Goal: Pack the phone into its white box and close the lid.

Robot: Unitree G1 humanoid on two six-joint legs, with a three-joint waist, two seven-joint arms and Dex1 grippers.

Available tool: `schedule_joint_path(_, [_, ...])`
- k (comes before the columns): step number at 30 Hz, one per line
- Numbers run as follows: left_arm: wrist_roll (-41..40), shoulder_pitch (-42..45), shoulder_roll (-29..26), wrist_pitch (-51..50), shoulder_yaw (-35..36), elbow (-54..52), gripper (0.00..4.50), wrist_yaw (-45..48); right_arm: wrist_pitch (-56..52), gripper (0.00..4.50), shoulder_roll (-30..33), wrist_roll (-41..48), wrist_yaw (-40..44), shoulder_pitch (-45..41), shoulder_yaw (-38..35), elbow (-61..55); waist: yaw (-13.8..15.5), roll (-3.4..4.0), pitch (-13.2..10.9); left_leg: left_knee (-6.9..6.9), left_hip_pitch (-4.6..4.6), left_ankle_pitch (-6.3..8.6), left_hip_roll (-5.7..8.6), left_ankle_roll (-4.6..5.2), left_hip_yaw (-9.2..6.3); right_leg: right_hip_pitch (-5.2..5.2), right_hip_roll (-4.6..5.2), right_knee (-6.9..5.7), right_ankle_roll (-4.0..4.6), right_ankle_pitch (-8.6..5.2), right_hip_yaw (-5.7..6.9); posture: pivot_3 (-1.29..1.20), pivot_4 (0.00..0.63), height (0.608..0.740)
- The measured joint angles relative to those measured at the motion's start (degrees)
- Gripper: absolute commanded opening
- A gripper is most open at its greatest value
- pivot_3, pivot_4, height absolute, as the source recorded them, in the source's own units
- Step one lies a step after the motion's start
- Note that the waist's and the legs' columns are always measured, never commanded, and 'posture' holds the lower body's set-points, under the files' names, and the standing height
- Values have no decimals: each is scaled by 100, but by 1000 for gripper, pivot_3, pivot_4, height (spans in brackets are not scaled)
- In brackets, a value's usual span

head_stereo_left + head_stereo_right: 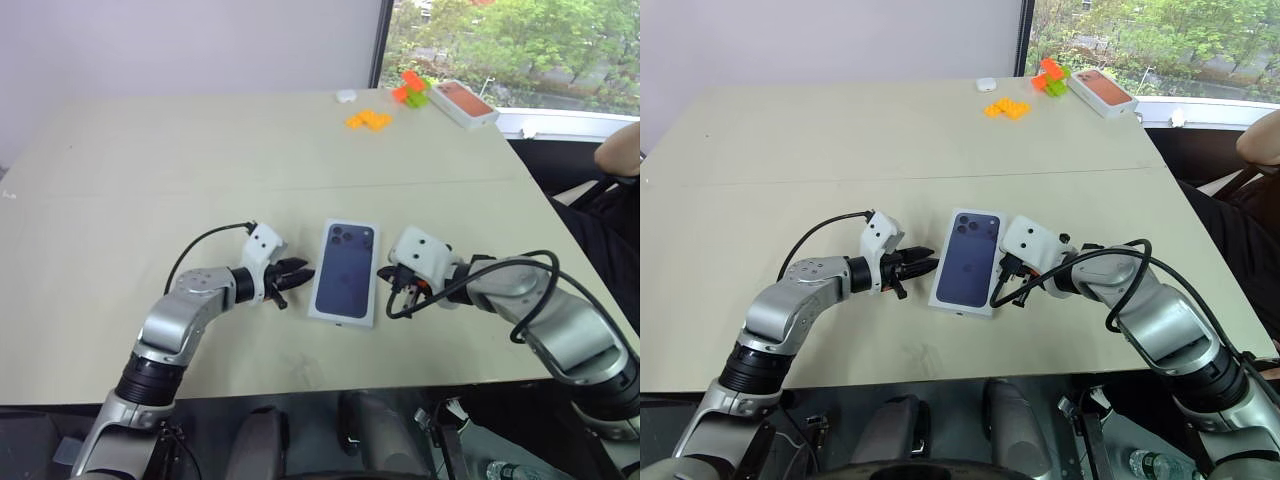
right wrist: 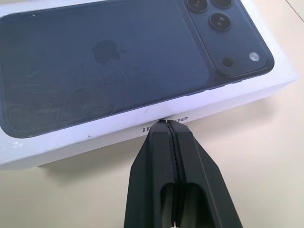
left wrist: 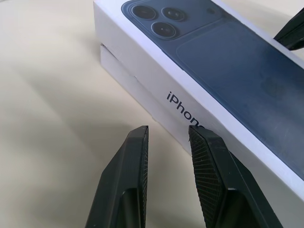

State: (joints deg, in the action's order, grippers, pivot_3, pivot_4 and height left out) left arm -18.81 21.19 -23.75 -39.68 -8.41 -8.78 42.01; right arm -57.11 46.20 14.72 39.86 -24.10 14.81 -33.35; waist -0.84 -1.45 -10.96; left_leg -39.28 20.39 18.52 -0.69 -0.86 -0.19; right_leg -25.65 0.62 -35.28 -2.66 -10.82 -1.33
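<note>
The lid (image 1: 345, 270) sits on the box (image 3: 142, 88) at the near middle of the surface (image 1: 150, 170), long axis running near to far, printed lenses at the far end. The left end effector (image 1: 297, 274) is slightly spread just left of it; the right end effector (image 2: 170, 124) is pressed together, tip touching its right side.

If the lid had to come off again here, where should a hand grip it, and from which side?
Probably by the lid's two long side walls, one hand from each side. It sits almost fully down on the white box, leaving only a thin strip of base showing, so the top offers nothing to pinch. The left hand and right hand already flank those walls.
</note>
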Motion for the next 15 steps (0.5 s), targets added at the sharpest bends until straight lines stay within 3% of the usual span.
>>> schedule_joint_path(8, [-339, -17, 13, -155, 183, -110, 1451, 84, 47, 0, 187, 37, 159, 80, -102, -21, 0, 0, 0, 2, 2, 0, 0, 0, -1, 0, 1, 4, -1, 0, 0, 0, 150, 740])
schedule_joint_path(15, [-826, 391, -43, -365, 864, -20, 1451, 47, 467, 0, 583, 221, 536, 381, -726, -78, 3, -4, -3, 2, -3, 0, 1, 0, 1, 8, -1, 6, -1, -2, 5, 0, 150, 740])
